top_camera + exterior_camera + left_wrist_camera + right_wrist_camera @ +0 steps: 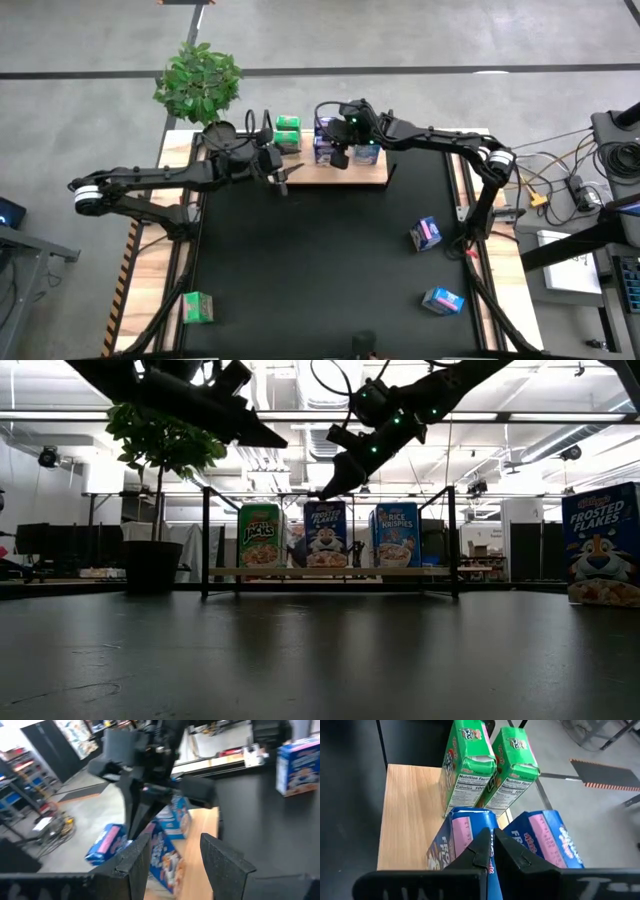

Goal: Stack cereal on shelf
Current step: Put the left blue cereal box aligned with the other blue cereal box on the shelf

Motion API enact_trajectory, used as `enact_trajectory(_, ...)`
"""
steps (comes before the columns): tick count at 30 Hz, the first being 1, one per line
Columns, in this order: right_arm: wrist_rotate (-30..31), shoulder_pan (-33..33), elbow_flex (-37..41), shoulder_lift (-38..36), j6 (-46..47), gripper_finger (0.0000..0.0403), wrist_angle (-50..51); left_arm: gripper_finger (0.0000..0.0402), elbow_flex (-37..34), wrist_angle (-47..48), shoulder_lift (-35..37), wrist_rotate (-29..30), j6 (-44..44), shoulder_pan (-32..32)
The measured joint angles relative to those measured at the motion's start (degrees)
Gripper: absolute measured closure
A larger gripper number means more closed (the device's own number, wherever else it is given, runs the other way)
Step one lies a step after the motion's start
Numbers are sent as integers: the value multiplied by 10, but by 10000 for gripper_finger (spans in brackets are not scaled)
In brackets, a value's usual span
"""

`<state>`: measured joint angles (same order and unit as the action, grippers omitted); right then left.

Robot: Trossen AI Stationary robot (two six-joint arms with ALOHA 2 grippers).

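Right gripper [492, 851] is hanging just over the shelf [365, 174], fingers pinched together with nothing between them, tips sitting above the top edge of a blue carton [465, 840] — I'd say it's nudging or squaring that box rather than carrying anything. Beside it a second blue carton [547, 840] is leaning by the board's edge, and behind them two green cartons [487, 767] are standing side by side, "Nutrition Facts" panels facing the wrist camera. From table height the row is reading "Jacks", "Frosted Flakes", "Rice Krispies" [395, 535], fronts outward, lined up like a store display. Left gripper [175, 855] is hovering near the shelf's other end, fingers partly apart and empty, looking across at its partner. Still out on the table: two blue cartons [426, 233] toward the right side and a green one [198, 307] at the near left corner, waiting for pickup.
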<state>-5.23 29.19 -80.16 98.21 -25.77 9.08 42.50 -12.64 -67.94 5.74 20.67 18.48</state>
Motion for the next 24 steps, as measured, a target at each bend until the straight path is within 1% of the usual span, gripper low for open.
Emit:
enact_trajectory(5,-8,0,0,-1,-10,390,-9,246,0,1,0,25,0,0)
enact_trajectory(12,-8,-7,0,-23,-4,390,27,246,0,4,0,27,0,0)
enact_trajectory(17,-30,-34,3,-40,-7,390,56,246,0,5,0,27,0,0)
enact_trajectory(24,-38,-80,38,-25,-14,390,55,246,0,7,0,27,0,0)
